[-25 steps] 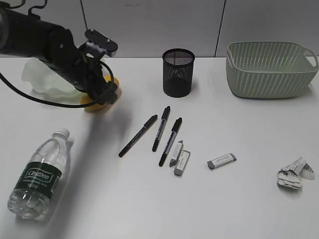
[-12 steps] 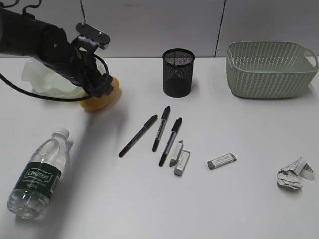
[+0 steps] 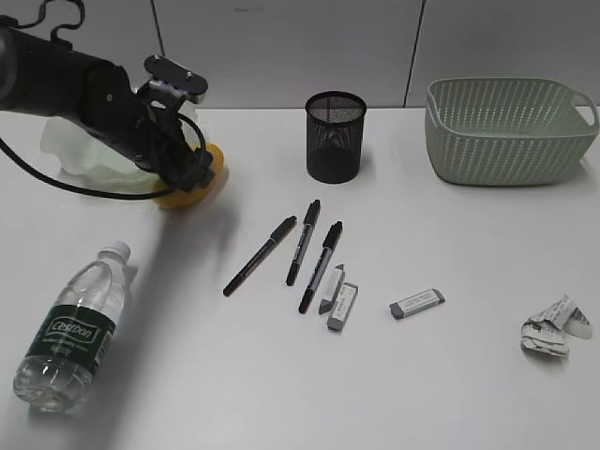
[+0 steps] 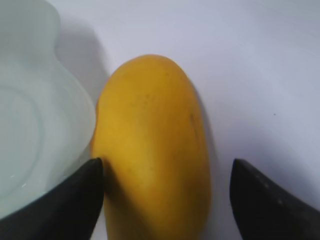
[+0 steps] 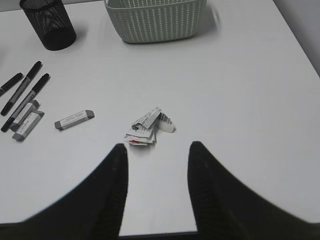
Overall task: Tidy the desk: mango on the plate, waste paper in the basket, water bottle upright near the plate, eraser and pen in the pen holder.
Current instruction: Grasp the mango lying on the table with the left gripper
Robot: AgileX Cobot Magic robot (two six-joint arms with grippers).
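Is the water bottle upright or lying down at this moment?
Lying down: the water bottle rests on its side on the desk, white cap toward the plate.

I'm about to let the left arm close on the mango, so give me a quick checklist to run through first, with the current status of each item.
1. Left tool open wide enough for the mango: ok, a finger shows on each side of the fruit.
2. Mango centred between the fingers: not ok, it sits against the left finger, with a gap on the right.
3. Mango on the desk, not yet on the plate: ok, it lies beside the rim.
4. Plate clear of the closing finger: cannot tell, the left finger overlaps the rim in the wrist view.
5. Plate free to receive the mango: ok where it shows.
6. Right tool out of the way: ok, part open short of the waste paper.
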